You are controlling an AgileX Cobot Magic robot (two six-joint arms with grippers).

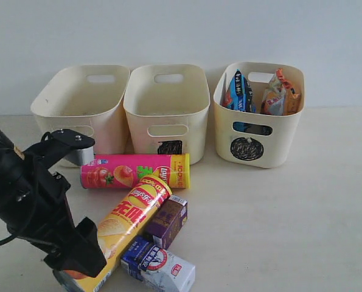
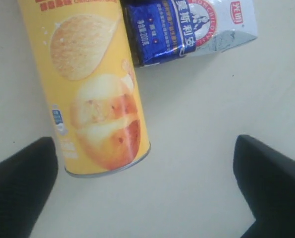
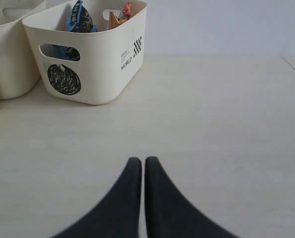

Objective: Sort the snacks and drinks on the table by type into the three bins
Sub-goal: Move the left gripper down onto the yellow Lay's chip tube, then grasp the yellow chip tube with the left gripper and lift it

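The left gripper (image 2: pixel 145 141) stands wide open and grips nothing, its fingers either side of the bottom end of the yellow chip tube (image 1: pixel 132 213). That tube lies slanted mid-table, with the pink tube (image 1: pixel 132 172) behind it and the purple carton (image 1: pixel 167 221) just beside it. The right gripper (image 3: pixel 139 161) is closed and empty above the table (image 3: pixel 226 124). The blue-black bag (image 1: pixel 238 91) and the orange bag (image 1: pixel 282 94) sit in the circle bin (image 1: pixel 278 137) at the table's far edge.

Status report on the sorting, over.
Left end effector open at end of yellow tube, nothing gripped. Right end effector shut, empty. Blue carton lies against the tube.
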